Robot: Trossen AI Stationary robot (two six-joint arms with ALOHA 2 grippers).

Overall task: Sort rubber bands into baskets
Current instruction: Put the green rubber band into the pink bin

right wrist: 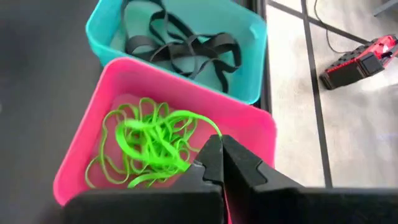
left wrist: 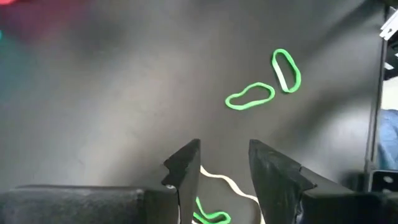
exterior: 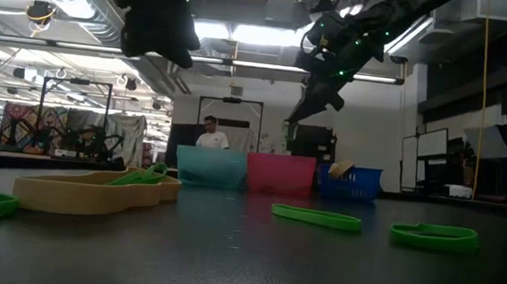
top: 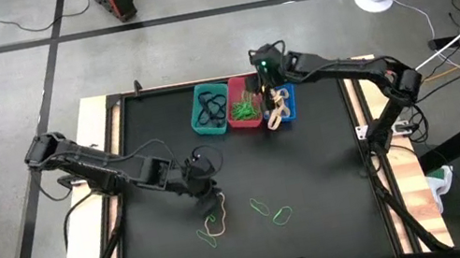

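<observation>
Black tabletop (top: 312,162) fills your high view. Low in frame lie loose bands (top: 270,210); your left gripper (left wrist: 224,171) hangs just above a tan one (top: 217,217), jaws apart, empty. Farther up, center, sit the teal (top: 208,109), pink (top: 244,105) and blue (top: 281,106) baskets. Your right gripper (right wrist: 219,155) hovers over the pink, jaws together.

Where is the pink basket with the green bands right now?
In the high view the pink basket sits at the table's far edge, middle of three, between the teal basket and the blue basket, below the right gripper.
</observation>
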